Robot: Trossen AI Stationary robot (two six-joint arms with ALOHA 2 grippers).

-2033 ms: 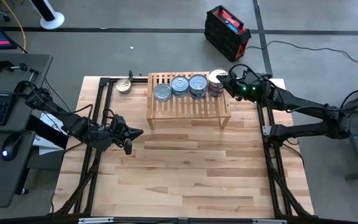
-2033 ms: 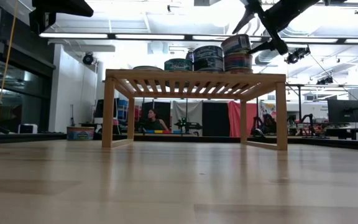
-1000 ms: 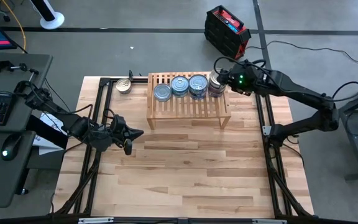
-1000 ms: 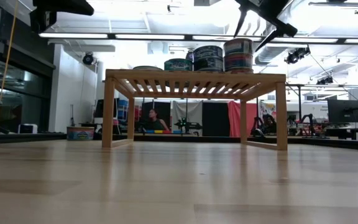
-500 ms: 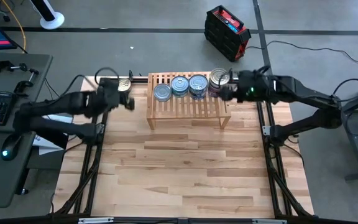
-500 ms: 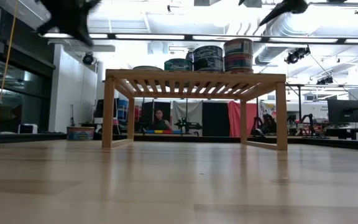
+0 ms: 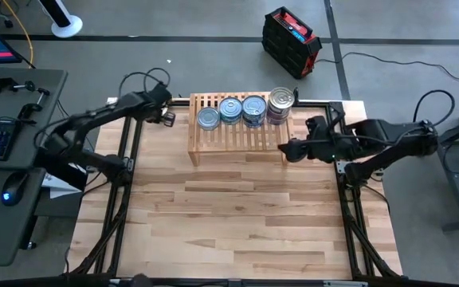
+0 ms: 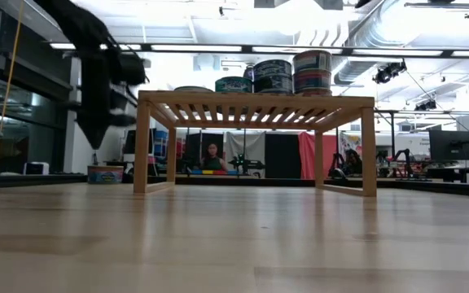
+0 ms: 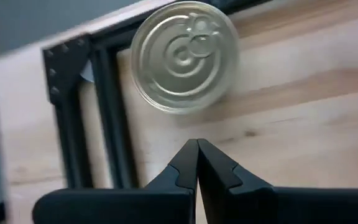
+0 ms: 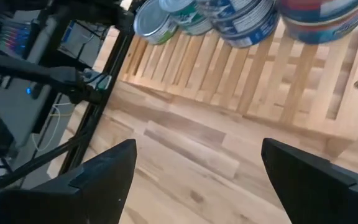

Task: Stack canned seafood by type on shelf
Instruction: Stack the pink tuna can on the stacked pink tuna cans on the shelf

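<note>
Over at the left, the left gripper (image 9: 197,163) is seen with its fingers pressed together and nothing held, and just ahead of its tips a loose tin (image 9: 184,56) is lying flat on the table (image 7: 237,223), close beside the dark frame rail (image 9: 107,118). The step in hand is judged to be the pickup of this last stray tin. For the next move, the fingers would have to be spread wide and brought down around the rim. The tin is shown as a flat round can with a plain silver-gold lid, ringed grooves and a pull ring. Further right, four stacks (image 7: 243,109) are already lined up on the shelf (image 7: 241,137), the rightmost tallest. The right gripper (image 7: 287,150), spread fully and empty, is parked just off the shelf's right end.
</note>
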